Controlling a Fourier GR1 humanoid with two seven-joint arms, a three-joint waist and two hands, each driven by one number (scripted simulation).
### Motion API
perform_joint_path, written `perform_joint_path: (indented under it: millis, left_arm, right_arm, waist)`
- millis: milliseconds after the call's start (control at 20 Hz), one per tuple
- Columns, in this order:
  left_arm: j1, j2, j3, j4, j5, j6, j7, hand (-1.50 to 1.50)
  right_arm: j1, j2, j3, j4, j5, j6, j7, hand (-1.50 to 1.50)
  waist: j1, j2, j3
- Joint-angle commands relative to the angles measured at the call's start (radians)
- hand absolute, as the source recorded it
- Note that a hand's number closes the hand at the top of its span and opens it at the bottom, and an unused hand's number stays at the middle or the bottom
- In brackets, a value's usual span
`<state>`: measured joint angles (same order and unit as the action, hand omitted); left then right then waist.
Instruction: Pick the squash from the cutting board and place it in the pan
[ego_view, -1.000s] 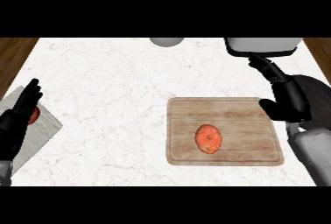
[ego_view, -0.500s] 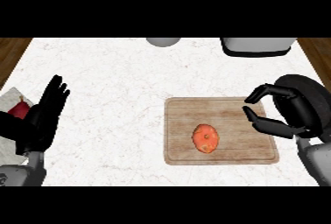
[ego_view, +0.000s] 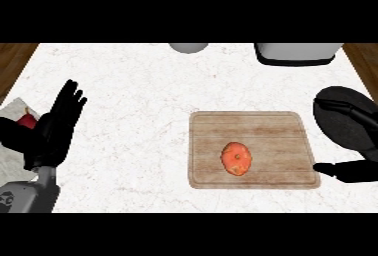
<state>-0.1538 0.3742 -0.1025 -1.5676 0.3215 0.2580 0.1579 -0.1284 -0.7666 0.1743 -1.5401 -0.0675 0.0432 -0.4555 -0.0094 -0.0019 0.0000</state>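
Nearest, at the worktop's (ego_view: 140, 100) left edge: left hand (ego_view: 53, 132), resting, fingers straight and pointing up, holding nothing. Just behind it, a red item (ego_view: 27, 121) on a pale slab (ego_view: 10, 159), mostly hidden. Toward the right edge, a wooden cutting board (ego_view: 277, 132), lying flat. On the board's near middle, the orange squash (ego_view: 236, 157), untouched. At the board's right rim, right hand (ego_view: 347, 125), black, open, one finger (ego_view: 341, 170) reaching in near the board's near right corner; gripping nothing. Along the far edge, a grey round object (ego_view: 188, 47) and, toward the far right corner, a grey box-like appliance, both cut off.
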Motion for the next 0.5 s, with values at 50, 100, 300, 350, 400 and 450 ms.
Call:
perform_joint_path:
  millis: [50,100,300,350,400,450]
  left_arm:
    - [-0.010,-0.005,0.006,-0.014,-0.018,0.002,0.028,0.00]
    - [-0.033,0.003,0.029,0.006,0.004,-0.018,0.033,0.00]
    - [-0.016,-0.001,0.021,0.025,0.007,-0.047,0.017,0.00]
    - [0.027,-0.045,-0.026,-0.032,-0.048,0.012,-0.001,0.00]
    - [-0.007,-0.035,-0.016,-0.015,-0.039,-0.009,0.002,0.00]
    - [0.027,-0.036,-0.013,0.016,-0.045,-0.025,-0.035,0.00]
  right_arm:
    - [-0.077,-0.077,0.006,-0.123,0.051,0.081,0.166,-1.50]
    - [-0.090,-0.040,0.069,-0.163,0.106,0.055,0.224,-1.50]
    - [-0.221,-0.072,0.148,-0.161,0.244,0.098,0.374,-1.50]
    - [-0.177,-0.055,0.181,-0.200,0.289,0.082,0.401,-1.50]
    - [-0.280,-0.048,0.190,-0.179,0.282,0.136,0.476,-1.50]
    - [-0.270,-0.034,0.224,-0.214,0.309,0.148,0.510,-1.50]
  waist:
    - [0.009,0.000,-0.001]
    - [0.010,0.000,-0.001]
    - [0.027,0.003,-0.002]
    - [0.021,-0.001,-0.001]
    - [0.031,0.002,-0.002]
    - [0.025,0.002,-0.002]
